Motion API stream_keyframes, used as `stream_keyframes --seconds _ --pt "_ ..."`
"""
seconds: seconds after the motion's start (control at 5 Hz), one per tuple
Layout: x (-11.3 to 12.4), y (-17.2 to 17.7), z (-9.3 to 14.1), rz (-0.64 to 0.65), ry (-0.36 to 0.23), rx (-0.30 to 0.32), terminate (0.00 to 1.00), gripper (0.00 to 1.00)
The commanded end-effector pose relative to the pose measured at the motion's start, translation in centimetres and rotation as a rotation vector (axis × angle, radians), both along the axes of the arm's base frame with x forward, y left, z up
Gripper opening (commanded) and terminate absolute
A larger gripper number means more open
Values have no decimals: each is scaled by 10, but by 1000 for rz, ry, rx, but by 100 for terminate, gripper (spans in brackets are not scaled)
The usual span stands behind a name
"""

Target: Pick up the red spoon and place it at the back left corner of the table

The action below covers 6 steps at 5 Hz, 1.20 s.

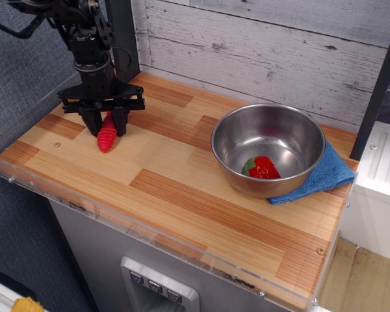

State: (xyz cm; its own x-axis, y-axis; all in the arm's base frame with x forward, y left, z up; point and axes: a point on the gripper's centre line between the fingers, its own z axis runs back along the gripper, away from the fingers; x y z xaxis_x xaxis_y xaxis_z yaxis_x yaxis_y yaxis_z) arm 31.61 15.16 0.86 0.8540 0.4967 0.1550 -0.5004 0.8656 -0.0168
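Observation:
The red spoon [106, 138] shows only its ribbed red lower part; its upper end is hidden between the fingers. My gripper [106, 125] points straight down over the left part of the table [175, 170], near the back left corner, and is shut on the spoon's upper end. The spoon's lower tip is at or just above the wood; I cannot tell whether it touches.
A steel bowl [273, 133] with a red strawberry [262, 168] inside stands at the right on a blue cloth [330, 172]. A clear acrylic rim [26, 185] edges the front and left sides. A white plank wall runs along the back.

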Motion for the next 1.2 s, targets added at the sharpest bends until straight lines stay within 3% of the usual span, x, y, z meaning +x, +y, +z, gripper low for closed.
stream_keyframes --seconds 0.0,0.4,1.0 --pt "-9 -3 10 -6 -10 2 0 100" --pt "-10 -2 22 7 -44 -11 0 100" --pt "-10 -9 92 20 -192 10 0 100"
